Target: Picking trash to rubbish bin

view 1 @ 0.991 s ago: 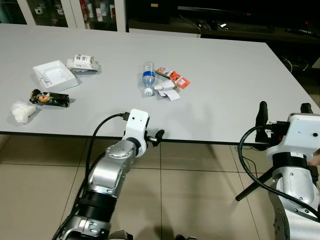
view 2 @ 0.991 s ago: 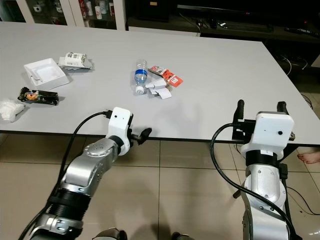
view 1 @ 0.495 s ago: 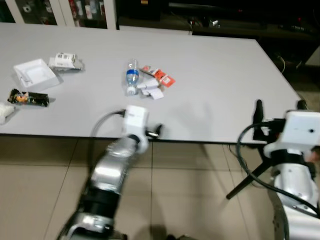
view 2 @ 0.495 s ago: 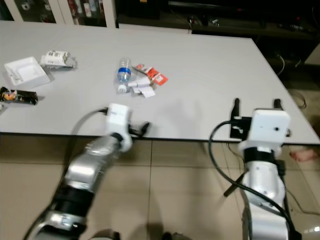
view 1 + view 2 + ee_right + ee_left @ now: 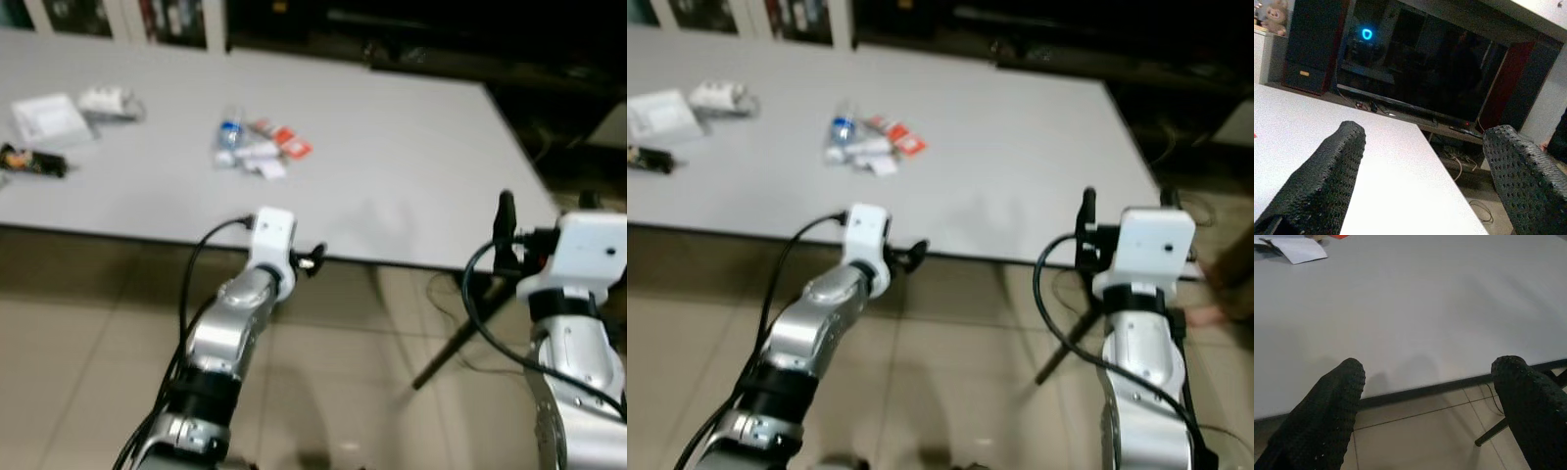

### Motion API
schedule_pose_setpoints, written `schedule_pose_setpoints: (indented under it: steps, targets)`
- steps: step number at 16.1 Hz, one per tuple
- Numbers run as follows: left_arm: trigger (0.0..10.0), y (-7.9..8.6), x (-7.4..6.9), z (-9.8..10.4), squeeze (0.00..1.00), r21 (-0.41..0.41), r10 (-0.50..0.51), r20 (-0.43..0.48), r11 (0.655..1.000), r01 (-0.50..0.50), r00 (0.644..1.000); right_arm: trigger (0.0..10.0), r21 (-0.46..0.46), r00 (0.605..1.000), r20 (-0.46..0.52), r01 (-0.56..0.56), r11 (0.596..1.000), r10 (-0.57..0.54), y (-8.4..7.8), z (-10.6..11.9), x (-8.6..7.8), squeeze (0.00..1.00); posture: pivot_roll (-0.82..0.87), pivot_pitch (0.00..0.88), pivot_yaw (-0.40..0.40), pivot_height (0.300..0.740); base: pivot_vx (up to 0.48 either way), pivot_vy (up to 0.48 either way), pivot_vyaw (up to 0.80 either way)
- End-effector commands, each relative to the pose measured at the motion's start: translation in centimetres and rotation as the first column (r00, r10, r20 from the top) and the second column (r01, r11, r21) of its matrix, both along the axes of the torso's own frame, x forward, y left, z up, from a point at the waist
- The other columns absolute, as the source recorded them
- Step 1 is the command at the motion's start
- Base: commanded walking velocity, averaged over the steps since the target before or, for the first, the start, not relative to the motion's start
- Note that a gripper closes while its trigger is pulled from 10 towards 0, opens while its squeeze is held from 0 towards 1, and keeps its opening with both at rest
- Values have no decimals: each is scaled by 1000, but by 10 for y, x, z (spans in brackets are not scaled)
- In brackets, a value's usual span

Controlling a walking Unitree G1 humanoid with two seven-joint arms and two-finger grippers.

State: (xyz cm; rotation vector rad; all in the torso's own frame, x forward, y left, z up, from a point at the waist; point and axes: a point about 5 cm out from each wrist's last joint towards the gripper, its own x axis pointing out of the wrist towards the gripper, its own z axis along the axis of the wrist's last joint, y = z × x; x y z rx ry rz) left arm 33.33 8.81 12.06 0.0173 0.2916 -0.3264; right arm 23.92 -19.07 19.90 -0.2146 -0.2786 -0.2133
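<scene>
Trash lies on the grey table (image 5: 392,176): a small plastic bottle (image 5: 227,137), red wrappers (image 5: 291,146) and white paper scraps (image 5: 266,168) in a cluster. Further left are a white box (image 5: 47,119), a crumpled packet (image 5: 111,101) and a dark snack wrapper (image 5: 32,162). My left gripper (image 5: 313,259) hangs at the table's near edge, open and empty, well short of the cluster. Its wrist view shows the spread fingers (image 5: 1327,416) over the edge. My right gripper (image 5: 547,211) is raised off the table's right corner, open and empty, fingers (image 5: 1327,171) apart.
Tiled floor (image 5: 333,392) lies below the table edge. A black table leg (image 5: 446,348) slants across the floor between my arms. Dark TV furniture (image 5: 1415,63) stands behind the table. The picture is blurred.
The whole picture has shifted: the table and trash now sit further up and left, so the camera has moved back and turned. Both grippers hold the same open pose.
</scene>
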Motion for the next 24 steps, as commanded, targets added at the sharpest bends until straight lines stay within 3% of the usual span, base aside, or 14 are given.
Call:
schedule_pose_setpoints:
  steps: [1,8,12,17,24]
  targets:
    - [10000,8,1,-3,0,13,26,-7,1000,-25,1000,10000,0,1000,-6,-13,1000,13,2,0,1,0,167,90,-87,740,0,0,0]
    - [10000,10,2,-1,0,24,35,14,999,-36,999,10000,3,999,-5,-37,999,37,3,-2,7,0,170,81,-83,740,0,0,0]
    - [10000,7,6,0,0,24,21,23,999,-22,1000,10000,-25,996,46,-69,997,70,-2,9,29,0,167,79,-63,740,0,0,0]
    - [10000,3,11,4,0,22,10,33,1000,-11,999,10000,-61,983,122,-127,990,134,8,33,60,0,168,80,-54,740,0,0,0]
    - [10000,2,19,16,0,10,37,100,999,-38,994,10000,15,991,71,-119,993,117,14,11,61,0,181,80,-66,740,0,0,0]
